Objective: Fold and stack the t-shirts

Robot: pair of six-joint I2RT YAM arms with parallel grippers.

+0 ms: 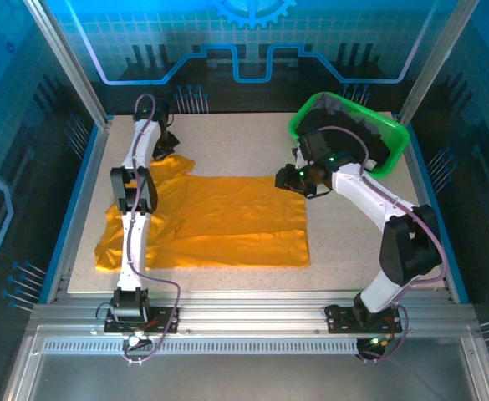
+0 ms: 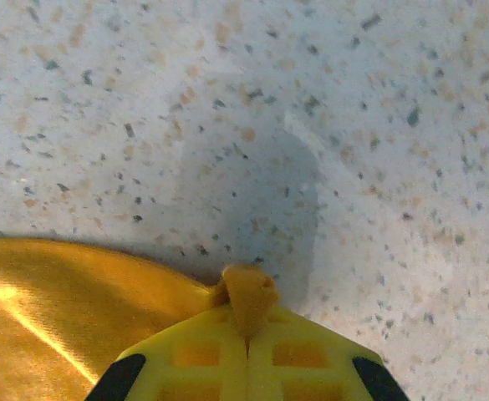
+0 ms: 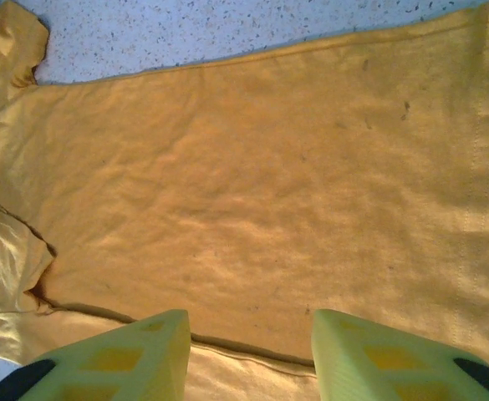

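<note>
A bright orange-yellow t-shirt (image 1: pixel 227 221) lies spread flat across the middle of the table, with its left side rumpled. My left gripper (image 1: pixel 170 153) is at the shirt's far left corner. In the left wrist view that gripper (image 2: pixel 248 338) is shut on a small tuft of the orange fabric (image 2: pixel 248 292), with the rest of the shirt (image 2: pixel 52 317) trailing to the left. My right gripper (image 1: pixel 287 179) hovers over the shirt's far right edge. Seen from the right wrist, it (image 3: pixel 248 347) stands open above the cloth (image 3: pixel 252 184), holding nothing.
A green mesh basket (image 1: pixel 394 129) stands at the back right, behind the right arm, with dark cloth (image 1: pixel 380 150) inside. Bare speckled table (image 1: pixel 353 242) lies to the right of the shirt and along the back. A metal frame borders the table.
</note>
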